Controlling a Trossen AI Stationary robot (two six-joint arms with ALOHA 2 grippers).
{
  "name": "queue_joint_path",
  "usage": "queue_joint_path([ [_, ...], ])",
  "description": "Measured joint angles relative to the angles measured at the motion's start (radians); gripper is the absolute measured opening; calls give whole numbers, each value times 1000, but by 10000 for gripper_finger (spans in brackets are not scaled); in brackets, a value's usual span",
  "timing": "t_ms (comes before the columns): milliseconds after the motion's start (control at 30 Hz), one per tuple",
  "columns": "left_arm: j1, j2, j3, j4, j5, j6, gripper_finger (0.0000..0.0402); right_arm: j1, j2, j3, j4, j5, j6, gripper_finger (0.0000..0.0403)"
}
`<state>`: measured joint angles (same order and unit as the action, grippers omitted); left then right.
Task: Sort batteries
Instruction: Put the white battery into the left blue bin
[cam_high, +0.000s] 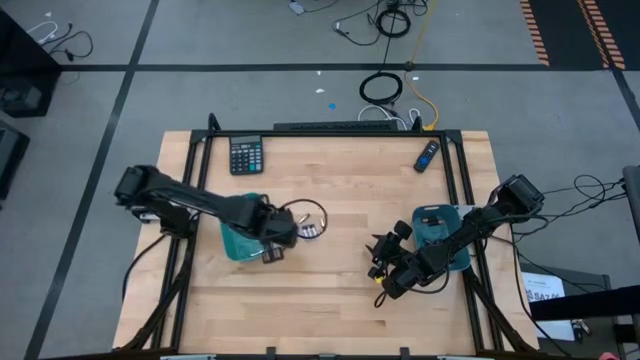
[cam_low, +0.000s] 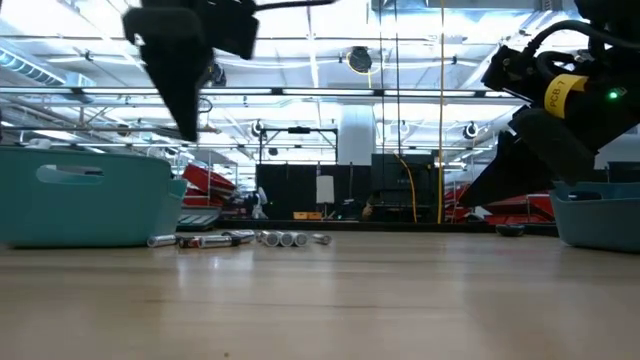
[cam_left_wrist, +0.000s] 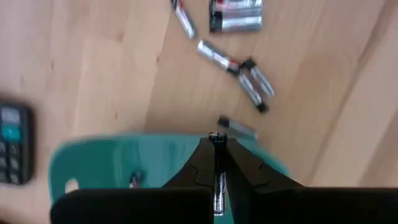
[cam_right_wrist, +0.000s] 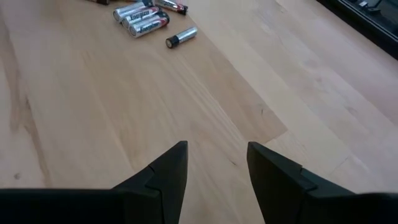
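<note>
Several small silvery batteries lie in a loose heap on the wood table, just right of the left teal tray; the low view shows these batteries as a row. My left gripper hovers over that tray's right part, shut on one battery. Another battery lies inside the tray. My right gripper is open above bare wood, left of the right teal tray, with batteries well ahead of it. My left gripper pinches one thin battery between its two fingers. The battery lies along the fingers, and its end shows at their tips. It is lifted clear, above the left teal tray.
A black calculator lies near the far left corner and a dark blue remote-like stick near the far right. Black frame rails run along the table's sides. Bare wood stretches between the two trays and toward the near edge.
</note>
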<state>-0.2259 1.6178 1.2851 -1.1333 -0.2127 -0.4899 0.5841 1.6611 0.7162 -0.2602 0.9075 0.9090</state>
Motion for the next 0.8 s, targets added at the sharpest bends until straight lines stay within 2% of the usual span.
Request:
queue_joint_path([
  [100, -8, -63, -60, -4, 15, -93, 39, 2, 0, 0, -2, -11, 6, 157],
  [267, -30, -121, -173, -141, 21, -237, 119, 7, 0, 0, -1, -18, 7, 157],
  [367, -40, -147, -218, -146, 21, -264, 151, 7, 0, 0, 2, -18, 7, 157],
  [633, -27, -194, -170, 102, -83, -222, 169, 7, 0, 0, 2, -18, 14, 157],
  [800, -24, -128, -169, 318, -61, -151, 170, 6, 0, 0, 2, -16, 14, 157],
])
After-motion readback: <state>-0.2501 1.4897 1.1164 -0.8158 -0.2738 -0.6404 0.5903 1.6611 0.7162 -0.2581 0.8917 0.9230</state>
